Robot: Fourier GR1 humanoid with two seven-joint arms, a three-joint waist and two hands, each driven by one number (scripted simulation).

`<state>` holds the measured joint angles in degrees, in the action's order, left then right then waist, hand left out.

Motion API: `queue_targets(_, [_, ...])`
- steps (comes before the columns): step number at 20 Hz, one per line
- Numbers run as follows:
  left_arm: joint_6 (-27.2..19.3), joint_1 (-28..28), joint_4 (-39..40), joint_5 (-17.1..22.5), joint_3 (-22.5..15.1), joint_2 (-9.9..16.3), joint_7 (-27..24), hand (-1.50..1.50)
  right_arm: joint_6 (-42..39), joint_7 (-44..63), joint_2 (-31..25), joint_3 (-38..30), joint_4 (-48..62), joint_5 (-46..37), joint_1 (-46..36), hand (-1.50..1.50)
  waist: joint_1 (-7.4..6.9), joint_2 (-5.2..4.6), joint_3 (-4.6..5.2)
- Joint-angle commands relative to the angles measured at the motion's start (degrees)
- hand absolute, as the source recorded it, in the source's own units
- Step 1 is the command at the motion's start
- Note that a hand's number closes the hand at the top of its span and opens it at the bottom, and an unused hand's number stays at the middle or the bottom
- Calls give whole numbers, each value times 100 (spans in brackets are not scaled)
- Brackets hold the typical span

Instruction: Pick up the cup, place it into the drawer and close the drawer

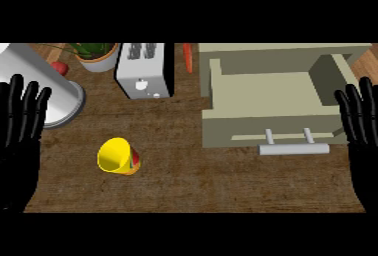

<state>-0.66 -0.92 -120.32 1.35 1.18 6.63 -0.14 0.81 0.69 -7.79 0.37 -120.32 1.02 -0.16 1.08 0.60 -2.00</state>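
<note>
You are looking down on a brown wooden counter (221, 185), the largest thing here. Next in size is the pale grey-green drawer (266, 97) at the upper right, pulled out and open, its inside bare, with a light bar handle (293, 148) standing out from its front face toward you. At the upper left you have a tall whitish-grey cylinder on a round grey base, partly cut off by the frame's edge. Between the cylinder and the drawer stands a white toaster (144, 70), its slots dark on top. Behind the toaster's left side is a potted plant (96, 54) with green leaves in a pale pot, and a small red round thing (59, 68) sits between that plant and the cylinder. A thin orange carrot-like thing (187, 57) lies just right of the toaster, at the drawer's back corner.

You can read no brand, label or writing on any of these.

Your left hand (22, 125) shows at the left edge, fingers straight and pointing up, holding nothing. Your right hand (360, 120) shows at the right edge, likewise released, fingers up, just beside the drawer's right wall.

The yellow cup (118, 156) stands upright on the counter, mouth facing up, with red and green marks on its outside. It sits in front of the toaster, to the right of your left hand and apart from its fingers, and well apart from your right hand, left of the drawer's front.
</note>
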Motion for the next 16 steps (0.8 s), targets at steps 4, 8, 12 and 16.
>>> queue_targets(4, [412, -29, 269, 247, -138, 10, -327, -150, -103, -226, 194, 122, 224, 58, 53, -150, -108, -60, 201])
queue_targets(8, [47, 220, 475, 428, -919, -639, 70, -150, -373, 372, 178, 325, 100, 537, -37, -150, -82, -62, 202])
queue_targets(12, [152, 175, 386, 610, -709, -632, 192, -150, -224, 634, 255, 278, 62, 445, -253, -150, -111, -57, 201])
queue_targets(16, [-1, -166, 662, 567, -752, -658, 176, -150, -258, 648, 317, 310, 26, 378, -224, -150, -99, -58, 201])
